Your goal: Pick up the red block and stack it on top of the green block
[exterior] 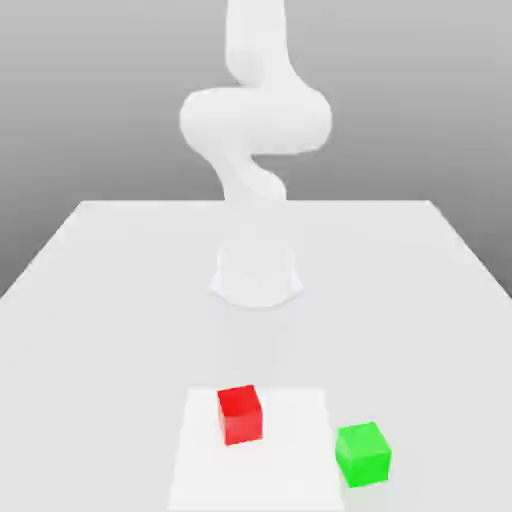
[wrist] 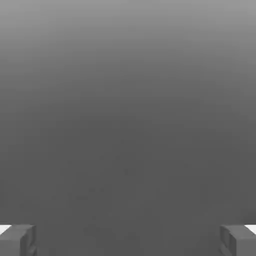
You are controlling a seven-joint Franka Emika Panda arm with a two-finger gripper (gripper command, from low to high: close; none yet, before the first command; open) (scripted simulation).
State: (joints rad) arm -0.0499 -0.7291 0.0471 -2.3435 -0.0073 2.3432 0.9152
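Observation:
The red block point(exterior: 240, 414) is a small cube resting on the white table point(exterior: 100, 300), near its front edge and a little to the exterior view's left of centre. The green block point(exterior: 362, 453), a cube of the same size, rests on the table to the exterior view's right of the red one and slightly nearer the front, with a gap between them. In the hand view my gripper point(wrist: 128, 240) is open, its two grey fingertips point(wrist: 17, 239) far apart. Nothing lies between them, and only plain grey shows beyond.
The white arm point(exterior: 255, 120) rises from its round base point(exterior: 256, 275) at mid-table, behind the blocks. A paler rectangular patch point(exterior: 290, 470) lies on the table under the red block. Bare table point(exterior: 420, 300) stretches to both sides.

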